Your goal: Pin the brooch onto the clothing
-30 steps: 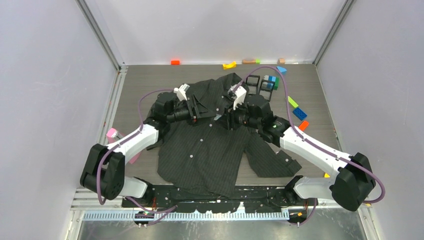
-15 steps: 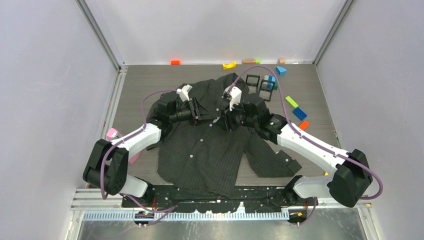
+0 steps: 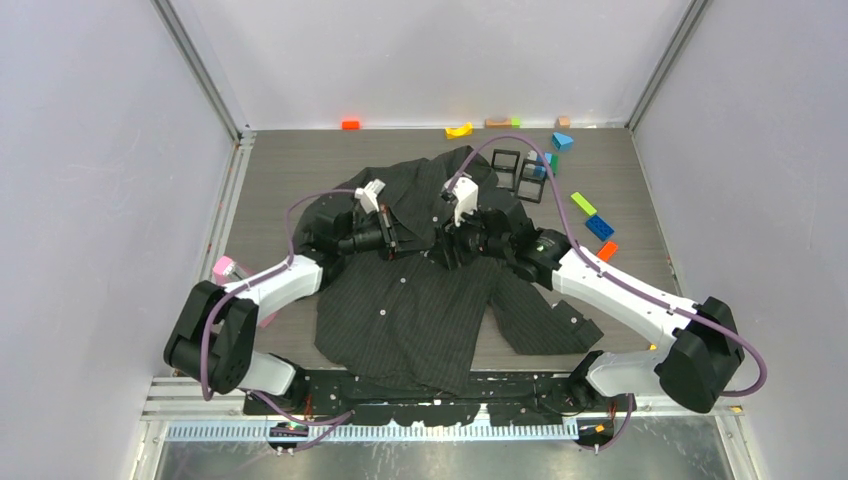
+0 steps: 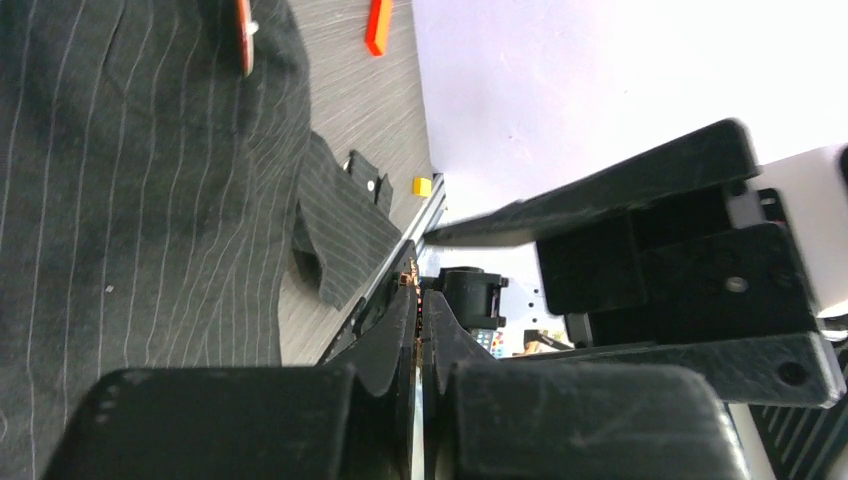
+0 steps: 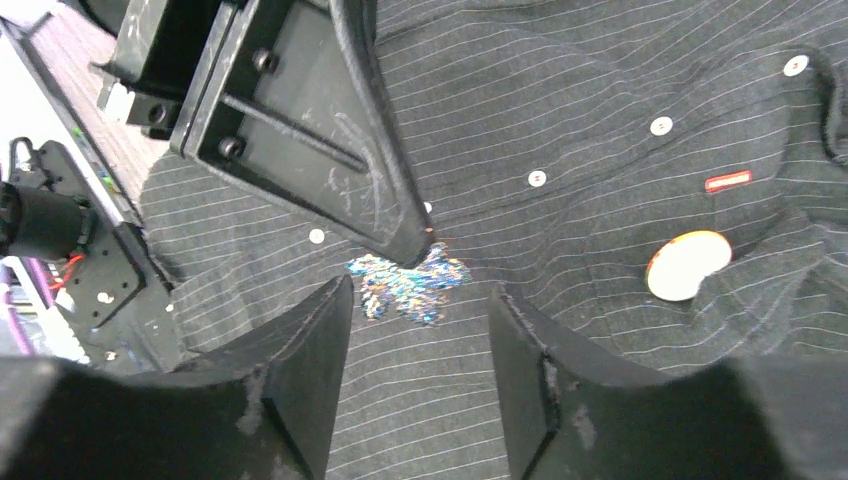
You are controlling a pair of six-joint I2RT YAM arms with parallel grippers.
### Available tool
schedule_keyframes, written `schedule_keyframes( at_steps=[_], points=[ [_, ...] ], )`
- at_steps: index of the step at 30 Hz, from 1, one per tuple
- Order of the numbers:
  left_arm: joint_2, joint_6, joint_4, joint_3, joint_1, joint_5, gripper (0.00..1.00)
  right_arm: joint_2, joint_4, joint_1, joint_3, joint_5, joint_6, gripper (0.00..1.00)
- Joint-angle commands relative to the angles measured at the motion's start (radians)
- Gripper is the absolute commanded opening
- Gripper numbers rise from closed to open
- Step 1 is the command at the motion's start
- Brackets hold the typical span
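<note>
The 2 arms reach forward from their bases and angle inward, so the wrists face each other near the middle of the top view. The left arm (image 3: 268, 287) bends at its elbow and points the left gripper (image 3: 398, 243) to the right. Its 2 fingers (image 4: 385, 345) are pressed together, with only a thin slit between them. The right arm (image 3: 620, 297) stretches out longer, and the right gripper (image 5: 420, 300) points to the left with its jaws standing apart. The left fingertips sit just ahead of that gap.
</note>
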Motion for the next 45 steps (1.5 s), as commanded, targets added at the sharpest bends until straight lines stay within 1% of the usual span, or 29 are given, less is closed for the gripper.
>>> schedule_keyframes(
  at_steps=[1, 3, 8, 12, 19, 27, 32, 35, 36, 39, 40, 43, 44, 45],
  points=[
    [-0.058, -0.031, 0.056, -0.057, -0.003, -0.035, 0.0, -0.035, -0.014, 0.035, 0.057, 0.107, -0.035, 0.65],
    [-0.073, -0.045, 0.049, -0.07, -0.003, -0.065, 0.0, -0.041, -0.023, 0.067, 0.059, 0.171, -0.05, 0.69],
    [-0.102, -0.075, 0.056, -0.091, -0.003, -0.098, 0.0, -0.038, -0.033, 0.169, 0.076, 0.375, -0.077, 0.7],
    [-0.124, -0.09, 0.06, -0.113, -0.003, -0.116, 0.0, -0.02, -0.029, 0.24, 0.079, 0.455, -0.088, 0.65],
    [-0.141, -0.099, 0.058, -0.125, -0.003, -0.114, 0.0, 0.036, -0.038, 0.328, 0.114, 0.547, -0.118, 0.65],
    [-0.158, -0.101, 0.05, -0.125, -0.003, -0.121, 0.0, 0.109, -0.032, 0.365, 0.146, 0.632, -0.165, 0.51],
    [-0.161, -0.101, 0.048, -0.125, -0.003, -0.121, 0.0, 0.137, -0.031, 0.382, 0.152, 0.671, -0.189, 0.46],
    [-0.16, -0.101, 0.049, -0.125, -0.003, -0.121, 0.0, 0.147, -0.018, 0.388, 0.147, 0.708, -0.206, 0.36],
    [-0.162, -0.102, 0.049, -0.126, -0.002, -0.122, 0.0, 0.15, -0.007, 0.391, 0.144, 0.73, -0.211, 0.34],
    [-0.166, -0.103, 0.045, -0.121, -0.003, -0.121, 0.0, 0.158, 0.029, 0.398, 0.131, 0.779, -0.237, 0.23],
    [-0.167, -0.103, 0.042, -0.12, -0.004, -0.121, 0.0, 0.158, 0.039, 0.401, 0.122, 0.803, -0.243, 0.21],
    [-0.165, -0.099, 0.032, -0.118, -0.003, -0.119, 0.0, 0.153, 0.074, 0.407, 0.107, 0.84, -0.259, 0.09],
    [-0.165, -0.096, 0.031, -0.118, -0.003, -0.117, 0.0, 0.149, 0.078, 0.407, 0.106, 0.855, -0.259, 0.03],
    [-0.165, -0.093, 0.028, -0.119, -0.003, -0.117, 0.0, 0.148, 0.078, 0.406, 0.106, 0.86, -0.259, 0.02]
  ],
)
